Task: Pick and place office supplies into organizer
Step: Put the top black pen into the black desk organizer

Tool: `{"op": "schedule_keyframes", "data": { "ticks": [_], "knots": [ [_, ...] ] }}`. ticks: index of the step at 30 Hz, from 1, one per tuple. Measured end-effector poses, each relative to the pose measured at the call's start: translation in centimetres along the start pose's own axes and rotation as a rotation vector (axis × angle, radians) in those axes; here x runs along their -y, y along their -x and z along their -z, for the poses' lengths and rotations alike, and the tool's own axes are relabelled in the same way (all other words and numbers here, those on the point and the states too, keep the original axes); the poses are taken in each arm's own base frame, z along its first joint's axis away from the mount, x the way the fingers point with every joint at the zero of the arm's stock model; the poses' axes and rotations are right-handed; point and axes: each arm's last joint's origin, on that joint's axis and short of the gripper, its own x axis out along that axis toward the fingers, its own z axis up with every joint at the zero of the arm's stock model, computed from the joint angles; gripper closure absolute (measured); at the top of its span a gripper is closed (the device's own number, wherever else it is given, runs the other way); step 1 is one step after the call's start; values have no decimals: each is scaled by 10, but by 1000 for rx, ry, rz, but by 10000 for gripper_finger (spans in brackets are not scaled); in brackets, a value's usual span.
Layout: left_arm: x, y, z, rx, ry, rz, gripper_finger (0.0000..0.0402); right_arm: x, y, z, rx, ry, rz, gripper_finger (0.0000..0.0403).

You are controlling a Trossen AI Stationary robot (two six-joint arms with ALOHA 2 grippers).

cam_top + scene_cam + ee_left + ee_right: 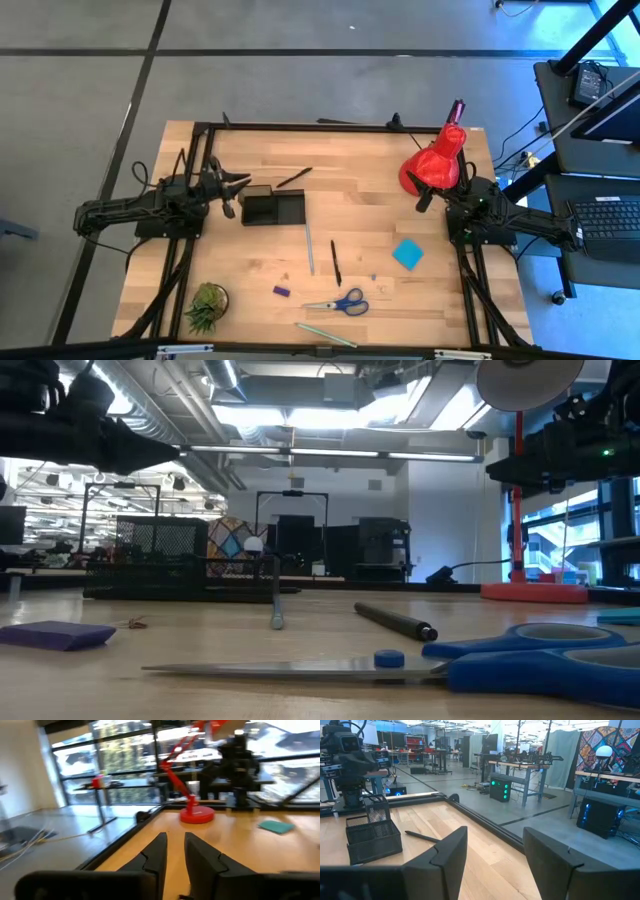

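The left gripper (240, 184) is hovering near the left edge of the table (360, 160), just beside the organizer (272, 208). Its fingers (159, 854) are standing slightly apart with only a narrow gap, and nothing is showing between them. The placement suggests it is positioned to serve the organizer directly.

The right gripper (424, 200) is waiting near the right edge, close to the base of the red lamp (436, 160). Its fingers (451, 851) are standing well apart and holding nothing, apparently kept clear of the work.

The organizer is sitting toward the left-rear part of the table, its taller cup section at the end nearest the left gripper. Nothing is lying inside.

The supplies are lying loose outside it:
- a dark pen (294, 178) just behind the organizer;
- a pale pencil (309, 250) and another dark pen (336, 262) near the centre;
- the scissors (338, 303), purple block (282, 291) and a pale pen (325, 335) toward the front edge;
- the cyan sticky-note pad (407, 254) toward the right edge.

A potted plant (206, 304) is occupying the front-left corner.

Judgement: most of the task is outstanding.
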Motion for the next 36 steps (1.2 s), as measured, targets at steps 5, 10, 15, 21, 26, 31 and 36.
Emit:
{"op": "schedule_keyframes", "data": {
  "ticks": [5,10,15,21,26,31,36],
  "knots": [
    [2,0,0,6,6,53,290,0,0,0,0,0,0,208],
    [2,0,0,4,31,53,252,0,0,-1,5,-19,0,208],
    [2,0,1,-8,-2,54,235,0,0,-1,9,-145,-1,208],
    [2,0,1,-7,-5,54,233,0,0,0,0,-211,0,208],
    [2,0,1,-8,44,54,233,0,0,0,0,-242,-1,208],
    [1,0,1,-11,45,30,237,0,0,0,-1,-263,-16,208],
    [1,0,1,-12,47,25,240,-4,0,0,-8,-210,-147,208]
  ]
}}
